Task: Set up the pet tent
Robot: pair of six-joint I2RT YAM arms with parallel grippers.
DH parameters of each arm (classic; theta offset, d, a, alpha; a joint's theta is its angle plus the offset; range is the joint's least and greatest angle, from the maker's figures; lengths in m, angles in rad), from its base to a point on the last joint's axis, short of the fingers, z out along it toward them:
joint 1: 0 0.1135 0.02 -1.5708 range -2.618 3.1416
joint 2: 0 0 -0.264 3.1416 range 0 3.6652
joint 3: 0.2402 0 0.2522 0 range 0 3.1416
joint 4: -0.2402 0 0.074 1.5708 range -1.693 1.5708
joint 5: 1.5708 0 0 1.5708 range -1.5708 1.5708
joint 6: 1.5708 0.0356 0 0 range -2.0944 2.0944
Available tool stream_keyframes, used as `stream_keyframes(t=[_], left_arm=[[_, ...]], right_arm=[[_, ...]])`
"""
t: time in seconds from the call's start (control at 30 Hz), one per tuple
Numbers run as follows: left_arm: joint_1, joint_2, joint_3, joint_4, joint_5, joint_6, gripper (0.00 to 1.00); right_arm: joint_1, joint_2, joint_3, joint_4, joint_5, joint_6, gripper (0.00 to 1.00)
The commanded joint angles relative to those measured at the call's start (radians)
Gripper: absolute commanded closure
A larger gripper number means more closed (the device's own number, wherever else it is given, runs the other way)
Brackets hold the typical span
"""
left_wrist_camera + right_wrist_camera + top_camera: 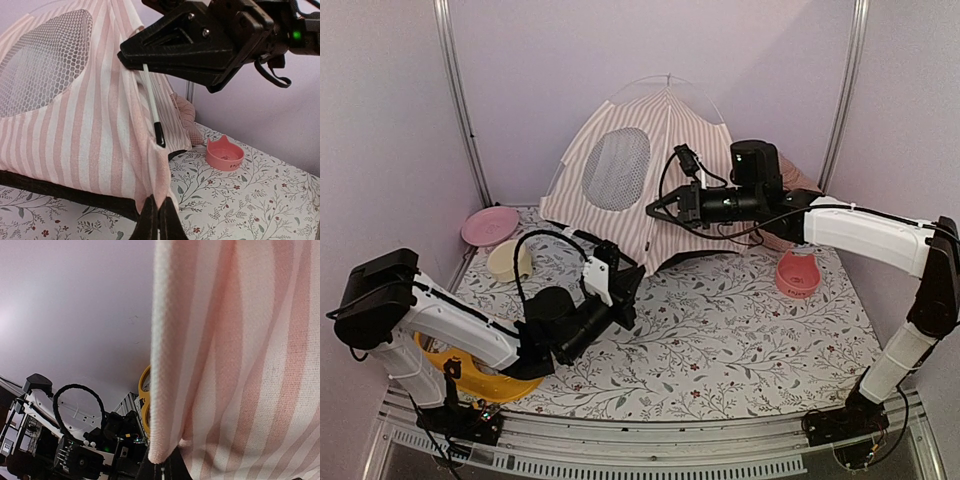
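Lilac walls on three sides; floral-print desk [740, 340] below.

Far left: pink plate [490, 225], cream bowl [508, 261], yellow item [490, 385] under the left arm. None in play.

Left tool [159, 219]: pinched fully together on the lower front corner of the pet tent [620, 170], raised well clear of the desk. Risk: appears to hold only a sliver of hem, so likely slips off if the corner is pulled taut.

Pet tent: stands at back centre, domed, mesh window facing front-left, front of the base lifted off the desk.

Pole [152, 97]: thin, white, black-tipped. Hangs down the front edge, tip apparently free of the corner and not seated. Risk: springs sideways or pokes past the fabric when bent towards the corner; leaves that side of the dome sagging if never seated.

Right tool [132, 52]: clamped tight on the tent's front edge, higher up, directly over the pole's top. Risk: drags or tips the light tent if pulled against the left hold; may trap the pole with the fabric.

Right: checked cushion [186, 116] behind the tent; pink bowl [798, 273] near, apt to be knocked by a sliding base.
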Motion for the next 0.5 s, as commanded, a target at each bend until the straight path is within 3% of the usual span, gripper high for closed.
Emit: stream_keyframes(t=[0.0, 0.47], left_arm=[[-0.097, 0.055, -0.074, -0.261, 0.109, 0.020, 1.00], [-0.097, 0.062, -0.065, -0.270, 0.107, 0.020, 1.00]], right_arm=[[-0.150, -0.061, 0.122, 0.351, 0.225, 0.023, 1.00], [-0.159, -0.042, 0.118, 0.366, 0.182, 0.051, 1.00]])
